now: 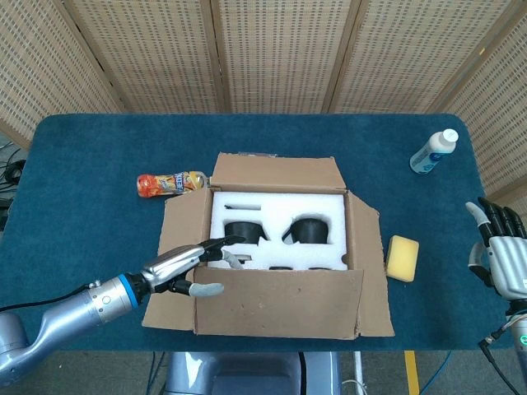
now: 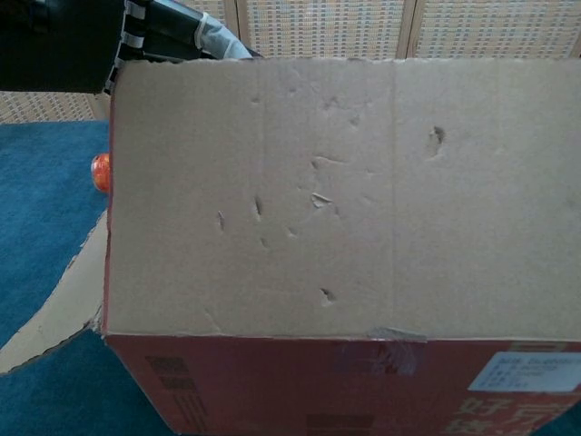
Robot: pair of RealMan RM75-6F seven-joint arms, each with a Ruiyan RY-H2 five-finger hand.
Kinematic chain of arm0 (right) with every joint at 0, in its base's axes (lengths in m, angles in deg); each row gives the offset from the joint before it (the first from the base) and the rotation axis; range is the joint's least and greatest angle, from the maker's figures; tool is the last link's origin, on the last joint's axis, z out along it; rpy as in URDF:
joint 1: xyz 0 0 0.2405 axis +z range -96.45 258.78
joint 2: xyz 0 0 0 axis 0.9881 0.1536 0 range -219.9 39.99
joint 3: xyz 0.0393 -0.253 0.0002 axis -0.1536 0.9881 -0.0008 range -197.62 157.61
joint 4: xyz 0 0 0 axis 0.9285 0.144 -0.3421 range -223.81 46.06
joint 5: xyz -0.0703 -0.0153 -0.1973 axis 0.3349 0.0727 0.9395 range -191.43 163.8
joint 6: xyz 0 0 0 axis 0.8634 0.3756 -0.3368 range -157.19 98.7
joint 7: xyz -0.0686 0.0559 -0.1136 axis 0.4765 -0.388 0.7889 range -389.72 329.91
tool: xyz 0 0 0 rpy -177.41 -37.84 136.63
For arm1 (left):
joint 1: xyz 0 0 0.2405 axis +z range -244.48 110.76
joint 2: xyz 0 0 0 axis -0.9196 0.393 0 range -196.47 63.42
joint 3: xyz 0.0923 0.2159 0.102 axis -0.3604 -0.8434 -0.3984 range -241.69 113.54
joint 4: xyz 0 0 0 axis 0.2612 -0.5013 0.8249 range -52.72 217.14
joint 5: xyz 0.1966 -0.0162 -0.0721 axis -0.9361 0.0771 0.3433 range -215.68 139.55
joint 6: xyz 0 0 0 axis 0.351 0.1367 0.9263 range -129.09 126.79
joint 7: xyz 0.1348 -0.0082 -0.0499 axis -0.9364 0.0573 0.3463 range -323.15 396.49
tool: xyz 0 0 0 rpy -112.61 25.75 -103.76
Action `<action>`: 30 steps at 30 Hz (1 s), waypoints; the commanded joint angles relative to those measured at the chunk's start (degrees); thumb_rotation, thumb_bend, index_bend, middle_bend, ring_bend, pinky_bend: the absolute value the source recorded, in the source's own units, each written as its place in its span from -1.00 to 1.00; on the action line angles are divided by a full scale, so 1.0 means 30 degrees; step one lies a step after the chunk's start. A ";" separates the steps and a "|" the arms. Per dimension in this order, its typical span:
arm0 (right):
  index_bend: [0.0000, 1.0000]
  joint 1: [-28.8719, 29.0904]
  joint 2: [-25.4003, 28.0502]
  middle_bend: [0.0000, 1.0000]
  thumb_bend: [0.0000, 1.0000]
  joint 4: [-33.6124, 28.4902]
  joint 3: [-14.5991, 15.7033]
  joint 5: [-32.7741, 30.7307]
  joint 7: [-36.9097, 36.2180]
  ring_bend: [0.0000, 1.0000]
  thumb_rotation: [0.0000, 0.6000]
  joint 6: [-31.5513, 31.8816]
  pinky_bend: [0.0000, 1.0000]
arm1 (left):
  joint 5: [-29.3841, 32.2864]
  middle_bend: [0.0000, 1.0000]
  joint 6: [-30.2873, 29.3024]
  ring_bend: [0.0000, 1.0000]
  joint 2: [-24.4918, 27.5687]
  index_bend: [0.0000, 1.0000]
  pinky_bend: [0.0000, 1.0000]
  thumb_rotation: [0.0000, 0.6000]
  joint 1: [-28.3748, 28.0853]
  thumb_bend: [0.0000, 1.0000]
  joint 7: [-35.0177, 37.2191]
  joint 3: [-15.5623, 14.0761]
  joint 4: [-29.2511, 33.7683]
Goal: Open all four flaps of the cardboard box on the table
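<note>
The cardboard box (image 1: 280, 247) sits mid-table with white foam (image 1: 276, 216) and dark items showing inside. Its far flap (image 1: 276, 173), left flap (image 1: 177, 239) and right flap (image 1: 372, 280) lie folded outward. The near flap (image 1: 280, 303) stands raised; in the chest view this near flap (image 2: 345, 200) fills most of the frame. My left hand (image 1: 188, 267) grips the near flap's left corner, fingers (image 1: 218, 244) inside and thumb on the outer face. From the chest, the left hand (image 2: 172, 32) shows above the flap's top-left edge. My right hand (image 1: 496, 251) hangs at the table's right edge, fingers apart and holding nothing.
An orange bottle (image 1: 169, 183) lies just left of the box's far corner. A yellow sponge (image 1: 402, 257) rests right of the box, and a white bottle (image 1: 434, 152) stands at the far right. Wicker screens stand behind the blue table (image 1: 90, 189).
</note>
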State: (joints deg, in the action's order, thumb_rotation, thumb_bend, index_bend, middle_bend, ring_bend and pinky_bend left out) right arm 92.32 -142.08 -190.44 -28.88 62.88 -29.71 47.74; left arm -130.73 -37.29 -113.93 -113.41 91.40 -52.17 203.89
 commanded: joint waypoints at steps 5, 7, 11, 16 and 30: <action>-0.89 0.0036 -0.0038 -0.94 0.70 -0.0035 0.0017 0.0075 0.0033 -1.00 1.00 -0.0010 -1.00 | -1.1415 -1.00 -0.6943 -1.00 0.1464 -0.38 -1.00 -0.71 -0.2520 -0.79 1.5407 -0.4600 -0.3573; -0.89 0.0030 -0.0036 -0.94 0.71 -0.0036 0.0013 0.0137 0.0024 -1.00 1.00 0.0044 -1.00 | -1.2572 -1.00 -0.8384 -1.00 0.1374 -0.38 -1.00 -0.71 -0.3105 -0.79 1.7438 -0.5413 -0.4370; -0.89 0.0044 0.0002 -0.93 0.71 -0.0095 -0.0006 0.0178 0.0046 -1.00 1.00 0.0078 -1.00 | -1.4005 -1.00 -1.0505 -1.00 0.1319 -0.38 -1.00 -0.71 -0.3957 -0.79 1.9332 -0.6523 -0.5661; -0.89 0.0047 -0.0016 -0.93 0.70 -0.0048 -0.0006 0.0177 -0.0013 -1.00 1.00 0.0077 -1.00 | -1.5014 -1.00 -1.2334 -1.00 0.1360 -0.38 -1.00 -0.71 -0.4545 -0.79 2.0362 -0.7730 -0.6177; -0.89 0.0053 -0.0035 -0.93 0.71 -0.0050 0.0010 0.0202 0.0026 -1.00 1.00 0.0100 -1.00 | -1.6231 -1.00 -1.4585 -1.00 0.1041 -0.38 -1.00 -0.72 -0.5923 -0.79 2.1390 -1.0399 -0.6834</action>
State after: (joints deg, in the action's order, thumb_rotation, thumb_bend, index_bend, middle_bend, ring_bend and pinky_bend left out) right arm 92.48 -142.18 -190.59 -28.85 63.49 -29.63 48.05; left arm -179.06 -80.61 -110.63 -130.86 155.42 -82.74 183.60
